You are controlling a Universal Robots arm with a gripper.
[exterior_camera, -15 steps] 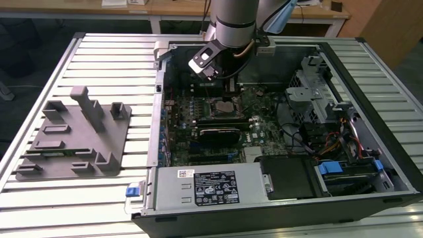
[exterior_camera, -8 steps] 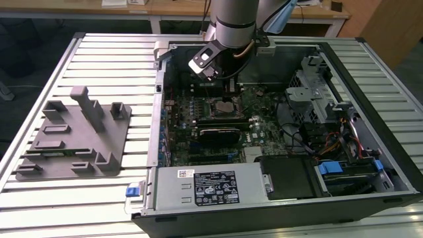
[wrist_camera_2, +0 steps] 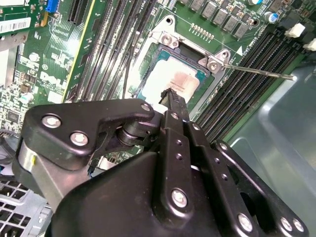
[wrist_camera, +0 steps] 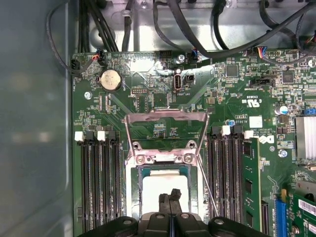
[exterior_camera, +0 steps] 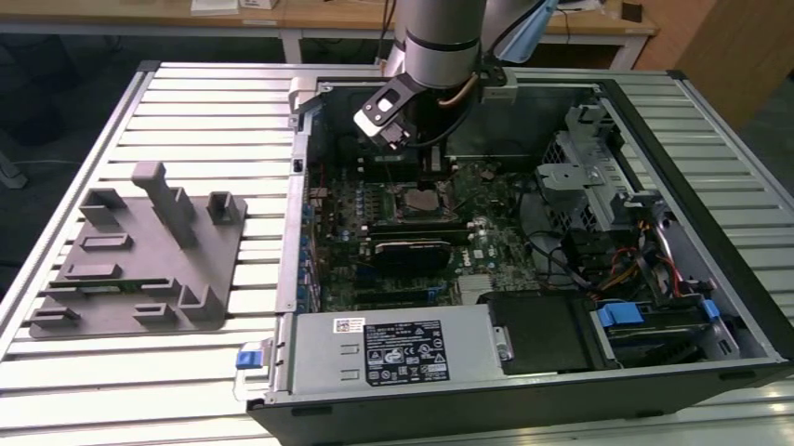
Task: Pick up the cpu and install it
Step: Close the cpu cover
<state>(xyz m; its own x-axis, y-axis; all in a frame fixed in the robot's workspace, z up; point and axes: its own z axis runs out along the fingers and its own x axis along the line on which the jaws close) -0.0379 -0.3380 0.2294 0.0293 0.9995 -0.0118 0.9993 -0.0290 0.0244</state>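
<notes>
The gripper (wrist_camera: 170, 195) hangs with its jaws clenched together on nothing, tips right at the top of the cpu (wrist_camera: 150, 185), which lies in the open socket (wrist_camera: 131, 192) of the motherboard (wrist_camera: 148, 94).

Bright, smooth metal on the cpu (wrist_camera_2: 174, 81) top, one patch duller and smudged. The socket frame (wrist_camera: 165, 157) gleams as bare polished steel. The gripper (wrist_camera_2: 170, 95) is matt black, studded with shiny screws. The motherboard (wrist_camera: 148, 98) is glossy, the fixture plate (exterior_camera: 137, 269) dull grey plastic, and the table (exterior_camera: 186, 372) ribbed, brushed metal.
</notes>
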